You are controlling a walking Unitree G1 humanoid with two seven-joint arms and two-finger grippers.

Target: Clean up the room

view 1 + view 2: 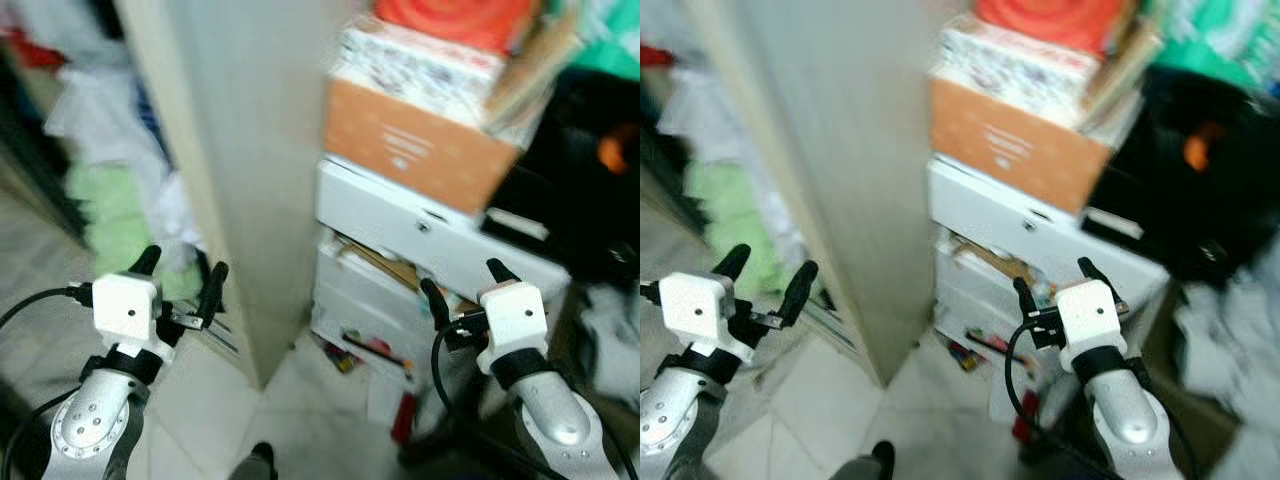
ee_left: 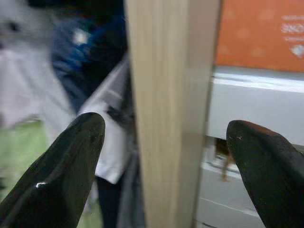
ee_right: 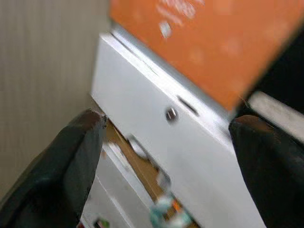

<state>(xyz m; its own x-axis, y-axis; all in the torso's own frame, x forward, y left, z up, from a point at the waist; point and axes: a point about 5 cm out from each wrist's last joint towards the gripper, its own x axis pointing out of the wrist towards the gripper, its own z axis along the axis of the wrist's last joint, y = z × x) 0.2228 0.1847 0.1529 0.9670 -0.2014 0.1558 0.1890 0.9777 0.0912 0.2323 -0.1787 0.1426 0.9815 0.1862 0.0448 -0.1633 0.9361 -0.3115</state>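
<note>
The view is blurred by motion. A tall pale wooden panel (image 1: 240, 150) stands straight ahead. Right of it a white drawer unit (image 1: 410, 230) carries an orange box (image 1: 420, 145), a patterned box and a red item on top. Clothes (image 1: 110, 180), white, green and blue, hang or pile up left of the panel. My left gripper (image 1: 182, 278) is held up open and empty before the panel's edge. My right gripper (image 1: 468, 285) is held up open and empty in front of the white drawers. In the wrist views the fingers (image 2: 61, 171) (image 3: 71, 166) stand wide apart.
Small coloured items (image 1: 360, 350) litter the pale tiled floor at the foot of the drawers. A dark mass (image 1: 580, 170) with an orange spot sits at the right, with grey-white cloth (image 1: 1230, 340) below it. Papers poke out of a partly open drawer (image 1: 380, 265).
</note>
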